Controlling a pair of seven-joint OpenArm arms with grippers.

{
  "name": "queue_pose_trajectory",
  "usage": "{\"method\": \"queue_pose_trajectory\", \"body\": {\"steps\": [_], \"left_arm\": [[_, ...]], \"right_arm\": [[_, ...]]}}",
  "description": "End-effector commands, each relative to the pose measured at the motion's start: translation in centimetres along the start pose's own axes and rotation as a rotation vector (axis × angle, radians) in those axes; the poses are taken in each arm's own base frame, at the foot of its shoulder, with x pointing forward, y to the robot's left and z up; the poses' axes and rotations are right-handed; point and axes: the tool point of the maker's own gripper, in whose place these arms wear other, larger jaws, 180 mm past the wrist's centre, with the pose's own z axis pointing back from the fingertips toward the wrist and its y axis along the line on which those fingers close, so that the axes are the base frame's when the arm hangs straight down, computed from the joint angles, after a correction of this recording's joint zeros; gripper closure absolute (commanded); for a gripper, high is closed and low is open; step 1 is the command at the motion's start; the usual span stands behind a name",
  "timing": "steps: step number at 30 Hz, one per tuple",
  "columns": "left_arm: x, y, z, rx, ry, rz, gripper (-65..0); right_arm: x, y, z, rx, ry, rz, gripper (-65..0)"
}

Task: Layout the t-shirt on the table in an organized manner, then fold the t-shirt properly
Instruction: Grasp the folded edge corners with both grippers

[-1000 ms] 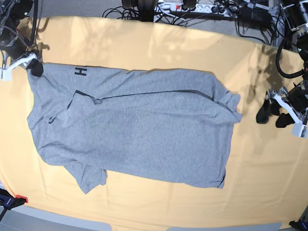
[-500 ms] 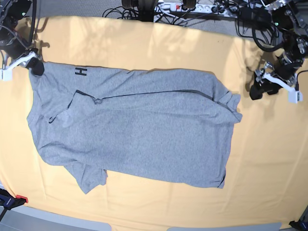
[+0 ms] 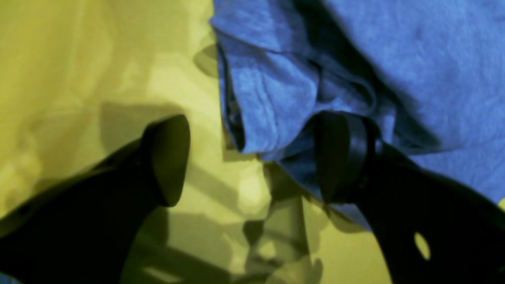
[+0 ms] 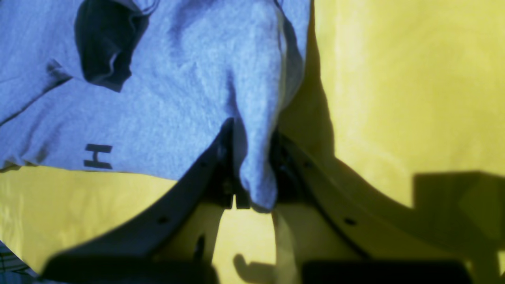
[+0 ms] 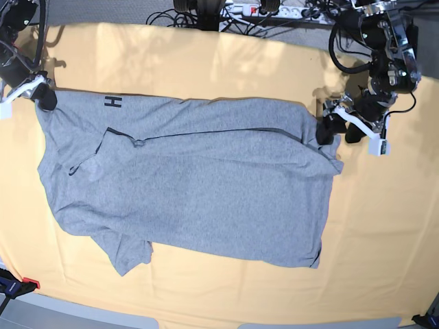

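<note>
While the right pincer (image 4: 252, 165) stays clamped on the t-shirt (image 5: 199, 185) at the desk's (image 5: 384, 247) far corner, the left pincer (image 3: 252, 157) has swung in, wide open, astride the opposite corner, so stretching looks next.

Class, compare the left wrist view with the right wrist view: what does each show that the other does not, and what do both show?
Only the left wrist view shows the left gripper open, one finger over bare table, the other at a bunched edge of the t-shirt.

Only the right wrist view shows the right gripper shut on a fold of the t-shirt, and a black letter H printed near its edge.

Both show the shirt's fabric, tinted blue, lying on the yellow table cloth.
</note>
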Motion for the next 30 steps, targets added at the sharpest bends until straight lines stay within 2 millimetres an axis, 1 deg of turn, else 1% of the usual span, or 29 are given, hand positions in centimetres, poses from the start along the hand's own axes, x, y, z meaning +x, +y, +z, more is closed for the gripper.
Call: {"method": "queue_pose_trajectory", "body": {"steps": [1,4,8,12,15,16,17,18,20,21,25,30], "left_arm": [[0.7,-0.2,0.0,0.004,-0.023,-0.005,-49.4],[1.2,-0.2,-0.2,0.020,-0.062,0.010,-49.4],[1.7,-1.0,-0.7,-0.002,-0.073,0.013,-49.4],[1.1,-1.6,-1.8,-0.032,-0.040,0.014,-49.4],[0.3,-1.6,-2.8,-0.043,-0.009,0.033,-48.7],[0.2,-1.5,-3.0,-0.044,0.001,0.037,-45.9],[0.1,-1.4,-3.1,-0.044,0.013,0.038,-40.3],[0.1,-1.5,-3.2,-0.046,0.024,0.036,-31.0],[0.3,-1.3,-3.2,-0.045,0.041,0.025,-7.3],[0.5,-1.2,-3.1,-0.044,0.047,0.018,0.0],[1.7,-1.5,-2.4,-0.113,0.060,-0.030,0.0],[2.8,-2.0,-0.9,-0.221,0.071,-0.110,0.0]], "right_arm": [[1.4,-0.1,0.5,0.001,-0.036,0.029,-0.1],[1.4,-0.1,0.5,0.001,-0.037,0.029,-0.1],[1.7,0.1,0.5,0.011,-0.046,0.026,-0.1],[1.6,0.2,0.5,0.020,-0.041,0.022,-0.1],[1.6,0.2,0.5,0.020,-0.041,0.023,-0.1],[1.6,0.2,0.5,0.021,-0.041,0.022,-0.1],[1.6,0.2,0.5,0.021,-0.041,0.022,-0.1],[1.6,0.2,0.5,0.020,-0.041,0.022,-0.1],[1.5,0.2,0.5,0.020,-0.040,0.022,-0.1],[1.5,0.2,0.5,0.020,-0.040,0.023,0.0],[1.7,-0.1,0.8,0.012,-0.029,0.037,0.0],[2.4,-0.6,1.2,-0.004,-0.023,0.064,0.0]]}}
